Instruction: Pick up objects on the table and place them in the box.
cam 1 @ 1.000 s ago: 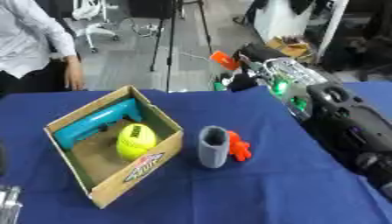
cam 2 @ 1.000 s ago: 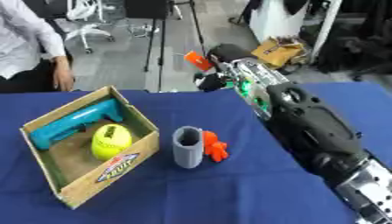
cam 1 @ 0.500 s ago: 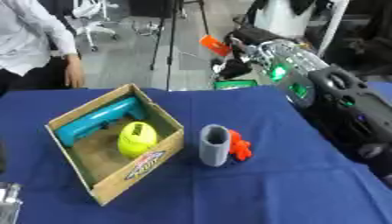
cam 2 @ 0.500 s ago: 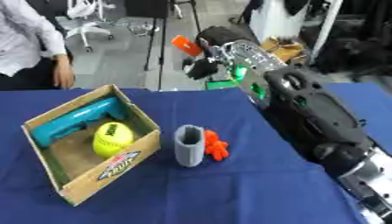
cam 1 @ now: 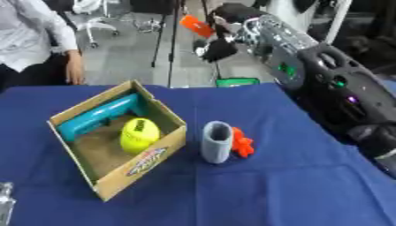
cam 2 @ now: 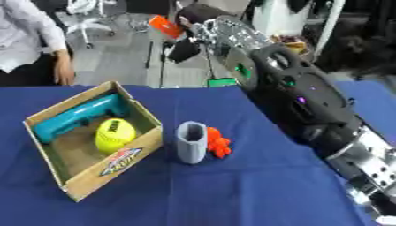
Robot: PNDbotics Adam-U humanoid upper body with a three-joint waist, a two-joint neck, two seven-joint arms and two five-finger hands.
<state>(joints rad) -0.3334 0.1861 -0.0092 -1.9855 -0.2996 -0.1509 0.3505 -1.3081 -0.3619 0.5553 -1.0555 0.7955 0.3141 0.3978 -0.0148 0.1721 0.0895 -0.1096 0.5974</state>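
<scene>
My right arm reaches in from the right, and its hand [cam 1: 226, 27] is raised beyond the table's far edge, shut on a small orange object [cam 1: 193, 25]. The open cardboard box [cam 1: 166, 145] sits at the left on the blue table [cam 1: 271, 190]. Inside it lie a teal tool [cam 1: 97, 115] and a yellow ball [cam 1: 139, 134]. A grey cup [cam 1: 216, 142] stands right of the box, with a small orange-red toy [cam 1: 242, 143] touching its right side. A grey sliver of my left hand [cam 1: 5, 201] shows at the lower left corner.
A person in a white shirt [cam 1: 31, 39] sits beyond the table's far left corner, not touching anything. Office chairs and stands fill the floor behind. My bulky right forearm [cam 1: 340, 92] hangs over the table's right side.
My right hand has swung left and upward with the orange object, from the far right toward the far middle. The box, cup and toy have not moved.
</scene>
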